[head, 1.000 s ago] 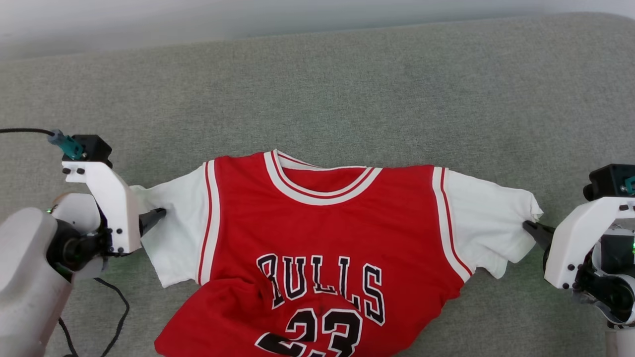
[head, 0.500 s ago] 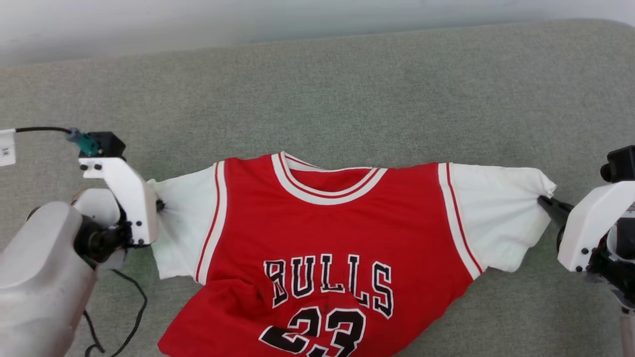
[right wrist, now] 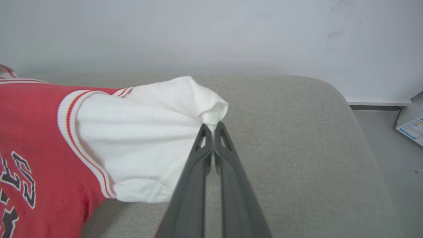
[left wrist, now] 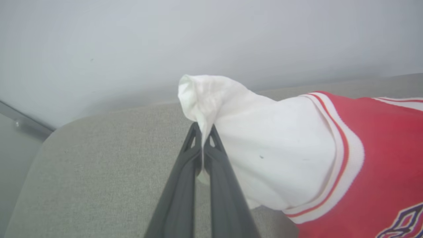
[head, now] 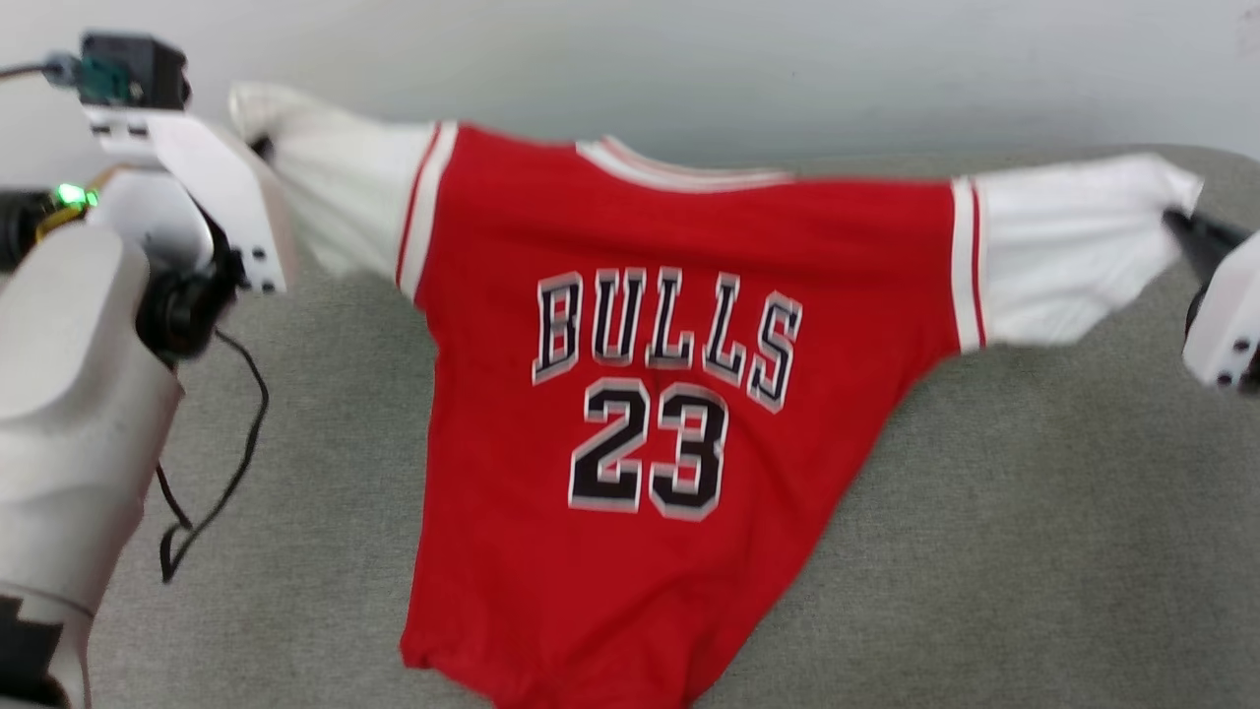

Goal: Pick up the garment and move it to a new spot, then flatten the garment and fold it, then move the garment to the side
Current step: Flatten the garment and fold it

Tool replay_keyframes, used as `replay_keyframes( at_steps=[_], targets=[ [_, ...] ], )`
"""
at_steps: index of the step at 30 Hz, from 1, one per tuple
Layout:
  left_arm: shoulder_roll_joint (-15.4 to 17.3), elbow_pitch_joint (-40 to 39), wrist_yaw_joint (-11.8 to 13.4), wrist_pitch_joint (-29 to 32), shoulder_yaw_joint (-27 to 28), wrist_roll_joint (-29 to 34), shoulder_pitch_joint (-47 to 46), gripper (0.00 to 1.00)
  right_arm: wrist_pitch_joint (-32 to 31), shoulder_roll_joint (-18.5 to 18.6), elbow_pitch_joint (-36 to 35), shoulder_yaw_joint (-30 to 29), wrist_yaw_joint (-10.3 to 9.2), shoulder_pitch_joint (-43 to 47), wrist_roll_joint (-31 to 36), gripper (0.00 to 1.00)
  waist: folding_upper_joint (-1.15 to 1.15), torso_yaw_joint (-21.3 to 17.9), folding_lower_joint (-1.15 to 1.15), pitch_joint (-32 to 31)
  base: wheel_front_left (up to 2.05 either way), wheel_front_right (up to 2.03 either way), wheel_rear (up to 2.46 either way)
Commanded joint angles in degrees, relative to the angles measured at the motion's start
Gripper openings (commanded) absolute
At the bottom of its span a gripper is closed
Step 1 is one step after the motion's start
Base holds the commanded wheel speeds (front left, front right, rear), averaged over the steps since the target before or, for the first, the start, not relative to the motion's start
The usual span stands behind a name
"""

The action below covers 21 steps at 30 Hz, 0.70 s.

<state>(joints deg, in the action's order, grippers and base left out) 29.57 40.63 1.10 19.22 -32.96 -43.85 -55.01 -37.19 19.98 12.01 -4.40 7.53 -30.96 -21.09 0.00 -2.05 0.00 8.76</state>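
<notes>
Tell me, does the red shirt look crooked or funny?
A little. The red shirt hangs stretched between the left gripper and the right gripper, each pinching a white sleeve end. In the head view the left sleeve sits higher, so the shirt slants and its lower part narrows into folds. No tear shows.

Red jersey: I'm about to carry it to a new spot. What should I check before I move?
1. Left fingers shut on white sleeve end: ok.
2. Right fingers shut on the other white sleeve end: ok.
3. Red jersey-style T-shirt spread between both arms, lettering facing the head camera: ok.
4. Hem lifted off the grey fabric cushion: cannot tell.
5. Black cable by the left arm apart from the shirt: ok.
</notes>
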Motion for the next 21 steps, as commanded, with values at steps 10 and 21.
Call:
replay_keyframes(
  at_steps=[10,21],
  targets=[
    [-1.51,4.74,2.7,-16.37,1.82,7.03,-20.01,0.0,13.94,3.06,9.89,5.34,-0.07,-28.53,3.66,0.0,0.0,-0.98,0.0,6.88,0.0,0.0,0.0],
    [-0.24,6.26,2.8,-26.18,4.26,9.57,-35.24,0.0,27.22,3.25,16.31,8.48,-0.07,-49.98,6.08,0.0,0.0,-2.86,0.0,17.03,0.0,0.0,0.0]
  ],
)
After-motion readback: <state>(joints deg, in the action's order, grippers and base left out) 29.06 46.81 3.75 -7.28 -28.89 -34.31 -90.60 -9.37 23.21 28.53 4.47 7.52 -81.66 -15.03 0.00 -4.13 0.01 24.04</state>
